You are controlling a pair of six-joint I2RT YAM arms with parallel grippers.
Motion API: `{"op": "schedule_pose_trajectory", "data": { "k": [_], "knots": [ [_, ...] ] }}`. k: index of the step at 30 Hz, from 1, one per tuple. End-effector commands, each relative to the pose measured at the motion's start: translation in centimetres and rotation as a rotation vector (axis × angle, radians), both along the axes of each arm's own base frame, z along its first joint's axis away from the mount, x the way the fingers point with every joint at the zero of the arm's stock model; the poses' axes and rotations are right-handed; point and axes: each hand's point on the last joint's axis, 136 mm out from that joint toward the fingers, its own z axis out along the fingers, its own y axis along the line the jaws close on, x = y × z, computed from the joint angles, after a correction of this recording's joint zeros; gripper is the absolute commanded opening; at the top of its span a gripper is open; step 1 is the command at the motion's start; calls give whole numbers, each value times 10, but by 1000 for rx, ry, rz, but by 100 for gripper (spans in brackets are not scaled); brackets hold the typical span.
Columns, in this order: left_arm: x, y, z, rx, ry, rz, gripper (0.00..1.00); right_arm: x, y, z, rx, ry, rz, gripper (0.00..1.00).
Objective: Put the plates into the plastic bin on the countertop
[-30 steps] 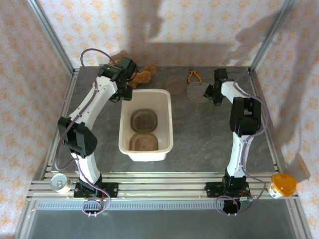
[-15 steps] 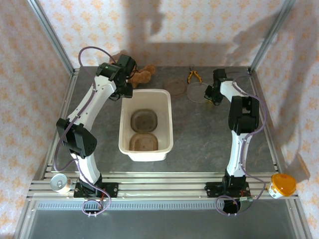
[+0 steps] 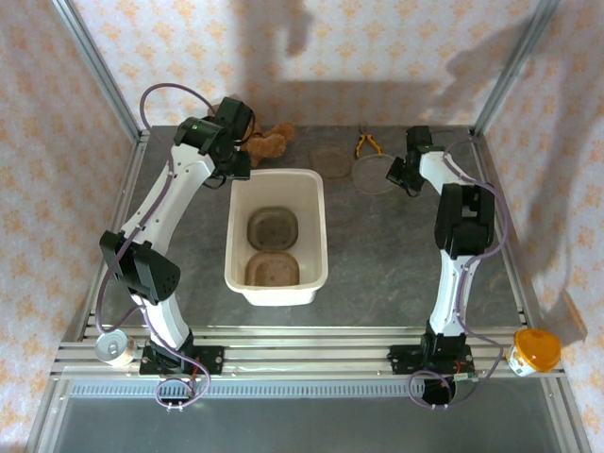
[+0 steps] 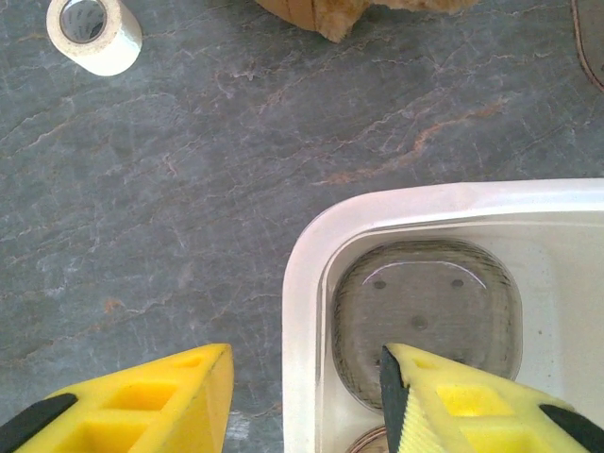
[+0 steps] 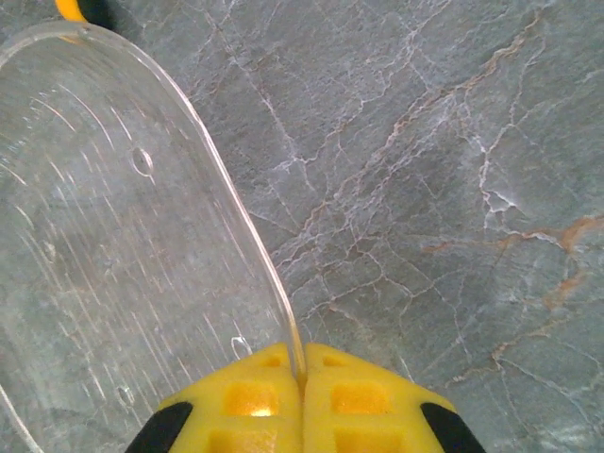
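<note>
table [image 3: 377,255]: dark grey, stone-look with pale and rusty veins, edged by aluminium rails.
left arm [image 3: 160,212]: reached to the far left; its left jaws hung over the far-left corner of the bin, one yellow tip above the table and the other above the bin's inside.
left jaws: stood partly apart, gripping nothing.
right arm [image 3: 458,236]: stretched to the far right of the table.
right jaws: pressed together on the thin rim of the held plate; in the right wrist view the edge ran straight into the seam between the yellow tips.
bin [image 3: 276,174]: white, rectangular, rounded corners, rolled rim; it sat left of centre on the table, long side running near to far.
plates in bin: two clear dishes lay flat on the floor, the far one [image 3: 274,226] and the near one [image 3: 272,270] one behind the other; the left wrist view showed the far one [image 4: 425,311] as a rounded, see-through square with small dots.
held plate [image 5: 123,255]: clear, faintly scratched, thin-edged; just right of the bin's far end, near the pliers [image 3: 366,143].
loose plate [image 3: 331,160]: clear, round, flat on the table between the bin and the pliers.
brown toy [image 3: 269,142]: on the table beyond the bin's far-left corner.
tape roll [image 4: 94,33]: small, white, on the table, well apart from the bin.
</note>
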Motion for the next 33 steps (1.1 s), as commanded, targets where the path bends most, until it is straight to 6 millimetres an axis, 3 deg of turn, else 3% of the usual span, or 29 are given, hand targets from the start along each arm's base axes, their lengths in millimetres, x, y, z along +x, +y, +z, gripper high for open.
{"op": "schedule_pose_trajectory", "data": {
  "k": [1, 12, 20, 27, 33],
  "knots": [
    [-1, -6, 23, -13, -67, -22, 47, -12, -10, 12, -53, -3, 3, 1],
    [0, -32, 36, -11, -118, -119, 48, -35, -11, 43, -70, -48, 21, 0],
    [10, -95, 60, 97, -223, -412, 51, -60, -16, 93, -83, -156, 52, 0],
    [31, -166, 83, -9, -345, -660, 52, -71, 7, 159, -4, -328, 160, 0],
    [39, -203, 104, -69, -433, -813, 61, -92, 24, 209, 30, -458, 247, 0]
  ]
}}
